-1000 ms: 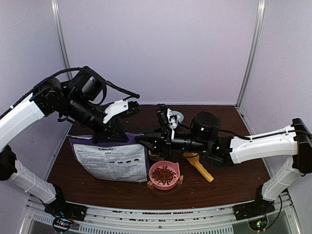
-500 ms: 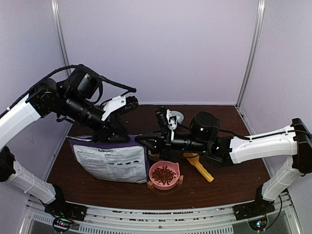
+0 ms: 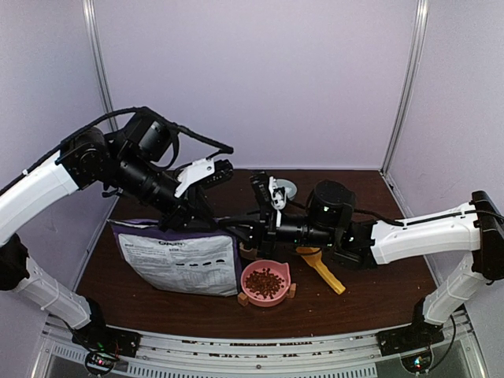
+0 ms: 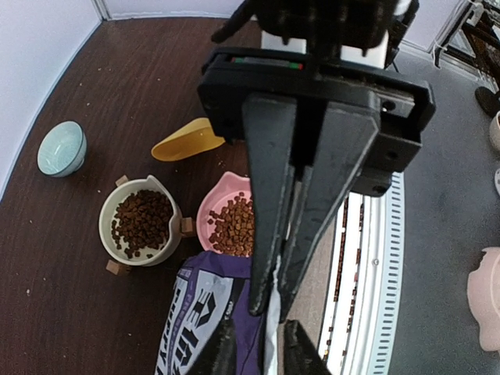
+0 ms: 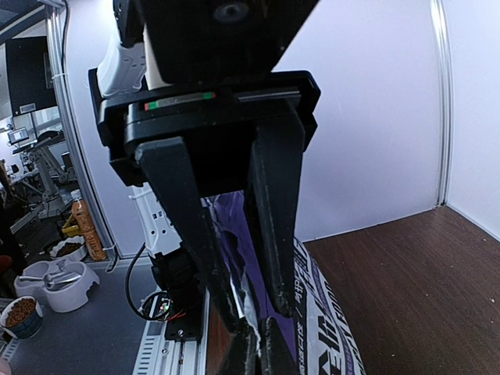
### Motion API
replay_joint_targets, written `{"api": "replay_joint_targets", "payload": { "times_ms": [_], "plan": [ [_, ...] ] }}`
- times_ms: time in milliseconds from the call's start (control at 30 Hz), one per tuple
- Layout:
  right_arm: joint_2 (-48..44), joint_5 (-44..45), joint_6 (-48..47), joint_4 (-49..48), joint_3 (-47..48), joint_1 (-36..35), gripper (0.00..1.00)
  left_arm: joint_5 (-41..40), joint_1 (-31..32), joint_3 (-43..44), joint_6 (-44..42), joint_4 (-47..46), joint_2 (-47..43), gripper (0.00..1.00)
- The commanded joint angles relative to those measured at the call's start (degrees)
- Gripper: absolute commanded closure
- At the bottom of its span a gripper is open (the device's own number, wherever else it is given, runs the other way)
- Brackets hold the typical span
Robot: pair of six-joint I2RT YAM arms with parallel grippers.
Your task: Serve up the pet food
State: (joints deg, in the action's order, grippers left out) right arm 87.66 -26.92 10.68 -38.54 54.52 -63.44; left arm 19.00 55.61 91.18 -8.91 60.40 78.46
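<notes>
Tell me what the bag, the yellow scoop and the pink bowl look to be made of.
The bag: printed plastic film or coated paper, slightly glossy; it creases.
The scoop: likely moulded plastic, smooth, one even yellow.
The bowl: smooth pink, matt; plastic or glazed ceramic, the look leaves it open.

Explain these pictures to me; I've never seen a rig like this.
Two robot arms are bolted at the near edge of a table. One picture looks down from above and behind them; the other two come from cameras on each wrist. On the table are a purple-and-white bag, a pink bowl and a cream bowl of kibble, a yellow scoop and a pale-blue bowl. The right claw is shut on the bag's top edge. The left claw straddles that edge; whether it grips is unclear.
</notes>
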Motion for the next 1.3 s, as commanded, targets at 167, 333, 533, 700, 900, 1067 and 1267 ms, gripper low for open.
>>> {"api": "replay_joint_targets", "payload": {
  "times_ms": [167,333,533,700,900,1067,1267],
  "plan": [
    [-1.9,1.9,0.7,-3.5,-0.5,0.5,1.0,-2.4,0.2,-1.0,-1.7,-0.6,0.6,1.0],
    [-2.2,2.0,1.1,-4.3,-1.3,0.7,1.0,-4.6,0.2,-0.9,-1.9,-0.4,-0.5,0.99],
    [-2.7,2.0,1.2,-4.3,-1.4,0.9,1.0,-8.0,0.2,-1.0,-2.3,1.2,-1.2,0.79],
    [-2.7,1.9,1.3,-4.3,-1.5,1.0,1.0,-9.6,0.2,-1.2,-2.7,2.2,-1.5,0.91],
    [-2.9,2.0,1.2,-4.4,-2.0,1.1,1.0,-10.4,0.2,-1.4,-3.3,2.4,-2.3,1.0],
    [-3.3,2.2,1.1,-4.4,-2.3,1.2,1.0,-14.3,0.1,-1.6,-3.9,3.7,-2.7,0.79],
    [-3.5,2.0,1.1,-4.5,-2.3,1.4,1.0,-17.1,-0.1,-2.0,-4.6,4.9,-3.3,0.9]
  ]
}}
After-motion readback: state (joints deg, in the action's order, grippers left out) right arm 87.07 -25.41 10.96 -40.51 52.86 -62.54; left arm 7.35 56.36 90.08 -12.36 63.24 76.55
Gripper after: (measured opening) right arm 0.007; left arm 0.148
